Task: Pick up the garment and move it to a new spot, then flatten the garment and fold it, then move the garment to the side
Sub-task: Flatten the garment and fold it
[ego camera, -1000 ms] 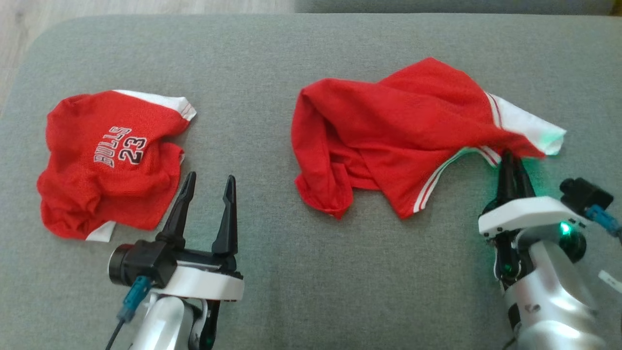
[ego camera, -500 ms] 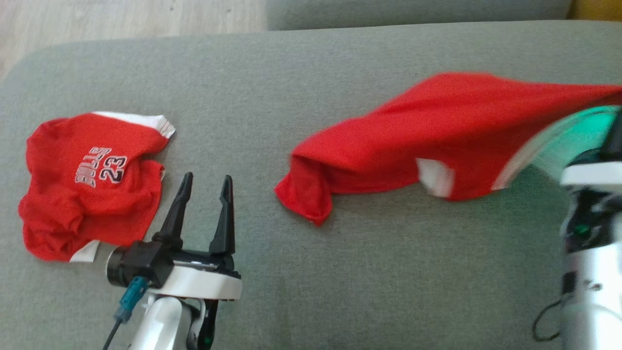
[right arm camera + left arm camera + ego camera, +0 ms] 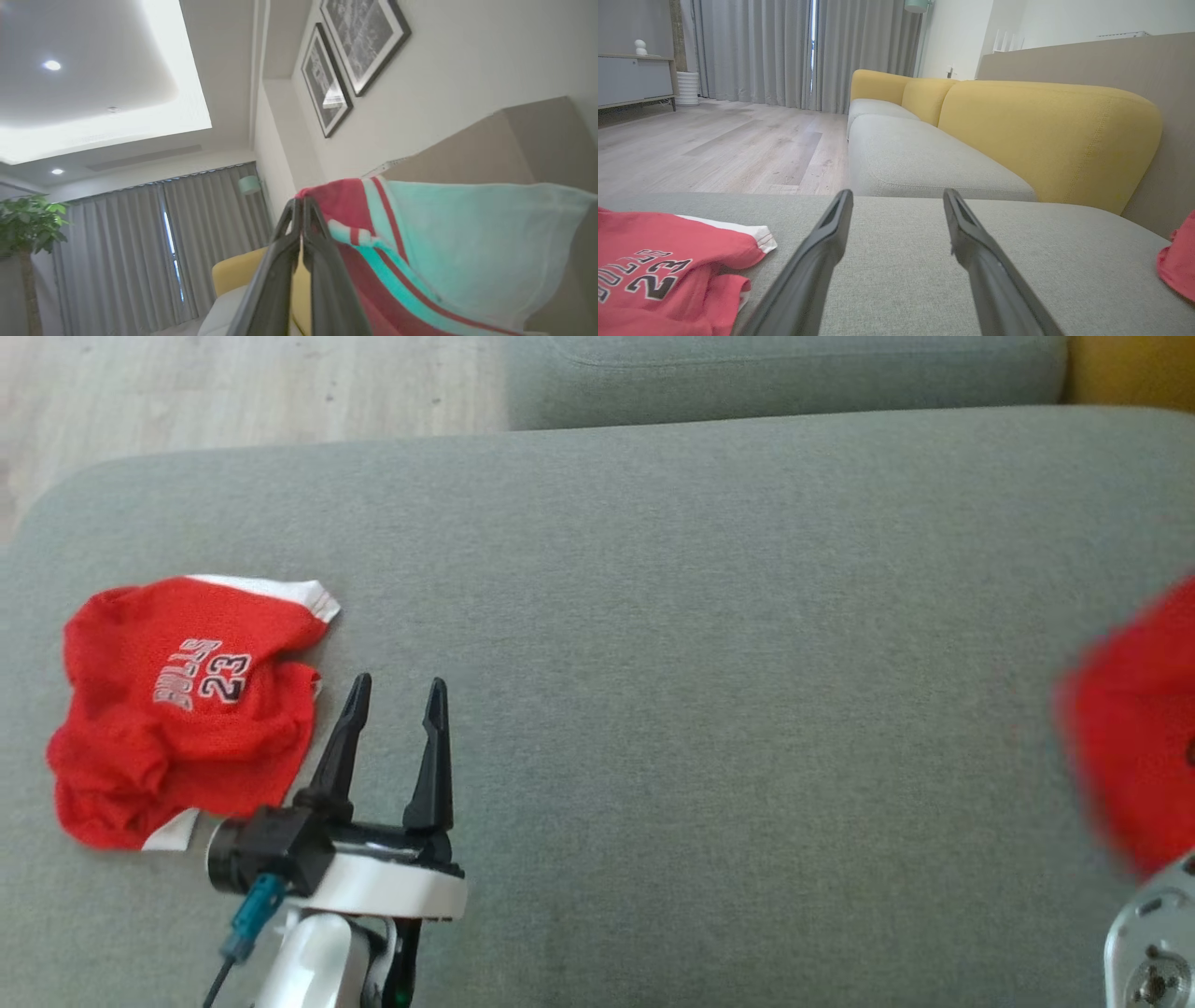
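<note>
A robot works over a grey sofa seat [image 3: 700, 616]. The task looks to be in its first stage. The right gripper [image 3: 299, 203] has its two dark fingers pressed together on a hem of a red jersey [image 3: 420, 261], pinching the cloth at the fingertips. The wrist view looks up toward the ceiling, so the arm appears raised, with the jersey draping from it. Its striped trim and pale panel are tinted green by a light.

From the head, the red jersey [image 3: 1134, 747] is a blurred red patch far to the right of the left gripper [image 3: 399, 689], at the picture's edge. Whether any of it touches the seat cannot be told.

The left gripper's fingers stand wide apart and hold nothing. They rest low over the seat, pointing away from the robot.

By this reading the pick-up is done and the carry is under way. Setting the jersey down, flattening it, folding it and moving it aside are all left to do.

Counted:
- Red garments: two. The second is a crumpled Bulls 23 garment [image 3: 182, 709], lying just left of the left gripper.
- Grippers: two.
- Framed pictures [image 3: 355, 51] on the wall: two.
</note>
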Tool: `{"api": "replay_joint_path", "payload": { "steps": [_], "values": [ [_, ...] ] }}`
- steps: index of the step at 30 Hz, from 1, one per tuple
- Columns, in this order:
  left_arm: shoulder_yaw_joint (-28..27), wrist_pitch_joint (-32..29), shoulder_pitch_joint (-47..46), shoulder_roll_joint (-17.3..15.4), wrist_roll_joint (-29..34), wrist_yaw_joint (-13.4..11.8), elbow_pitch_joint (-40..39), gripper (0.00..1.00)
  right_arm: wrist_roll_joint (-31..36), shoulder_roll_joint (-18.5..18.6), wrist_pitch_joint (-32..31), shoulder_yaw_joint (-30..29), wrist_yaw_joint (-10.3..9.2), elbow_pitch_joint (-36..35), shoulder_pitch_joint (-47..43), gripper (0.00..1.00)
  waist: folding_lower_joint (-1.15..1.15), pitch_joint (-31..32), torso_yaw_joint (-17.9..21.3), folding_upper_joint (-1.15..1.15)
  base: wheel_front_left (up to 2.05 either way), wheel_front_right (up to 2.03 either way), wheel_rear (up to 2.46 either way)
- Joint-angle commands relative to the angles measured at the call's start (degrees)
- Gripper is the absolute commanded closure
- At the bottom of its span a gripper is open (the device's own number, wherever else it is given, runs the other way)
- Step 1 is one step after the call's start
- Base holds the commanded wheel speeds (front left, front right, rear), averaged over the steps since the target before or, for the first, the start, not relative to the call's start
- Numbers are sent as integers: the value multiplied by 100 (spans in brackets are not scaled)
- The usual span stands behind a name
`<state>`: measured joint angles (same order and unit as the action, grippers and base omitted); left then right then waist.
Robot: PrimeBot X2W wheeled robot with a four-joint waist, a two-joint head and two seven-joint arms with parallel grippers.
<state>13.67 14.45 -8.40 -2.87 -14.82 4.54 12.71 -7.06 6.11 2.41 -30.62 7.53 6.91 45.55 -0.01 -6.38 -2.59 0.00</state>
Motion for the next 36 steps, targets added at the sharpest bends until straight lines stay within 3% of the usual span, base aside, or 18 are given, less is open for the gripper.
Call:
{"api": "replay_joint_path", "payload": {
  "steps": [1, 8, 16, 17, 18, 23, 26, 31, 36],
  "values": [
    [-120, 55, -50, -4, -56, -21, -192, 0, 57, -34, -102, 332, -4, -284, 284, 100, 1, 22, -86, 0, 0, 0, 0],
    [-6, 55, -54, -2, -163, -73, -210, 0, 61, -287, -342, 1481, -4, -189, 73, 100, 1, -30, -435, 0, 0, 0, 0],
    [147, 55, -171, -1, -235, -61, -88, 0, -633, -321, -17, 3272, -4, 1782, -657, 100, 1, -171, -808, 0, 0, 0, 0],
    [184, 55, -194, -1, -246, -55, -60, 0, -718, -322, 76, 3566, -4, 2139, -690, 75, 1, -182, -859, 0, 0, 0, 0],
    [229, 55, -214, -1, -259, -51, -34, 0, -934, -322, 176, 3842, -4, 2466, -715, 0, 1, -183, -916, 0, 0, 0, 0],
    [363, 55, -276, -1, -335, -99, 33, 0, -2205, -322, 534, 5671, -4, 3190, -669, 0, 1, -190, -1115, 0, 0, 0, 0],
    [327, 55, -271, -1, -337, -132, 25, 0, -2534, -323, 765, 6303, -4, 3276, -578, 0, 1, -205, -1091, 0, 0, 0, 0],
    [181, 55, -210, -1, -324, -180, -52, 0, -2647, -323, 1134, 6286, -4, 3553, -434, 0, 1, -204, -826, 0, 0, 0, 0],
    [104, 55, -187, -1, -290, -171, -172, 0, -2064, -323, 1252, 5445, -4, 3563, -574, 0, 1, -192, -484, 0, 0, 0, 0]
  ]
}}
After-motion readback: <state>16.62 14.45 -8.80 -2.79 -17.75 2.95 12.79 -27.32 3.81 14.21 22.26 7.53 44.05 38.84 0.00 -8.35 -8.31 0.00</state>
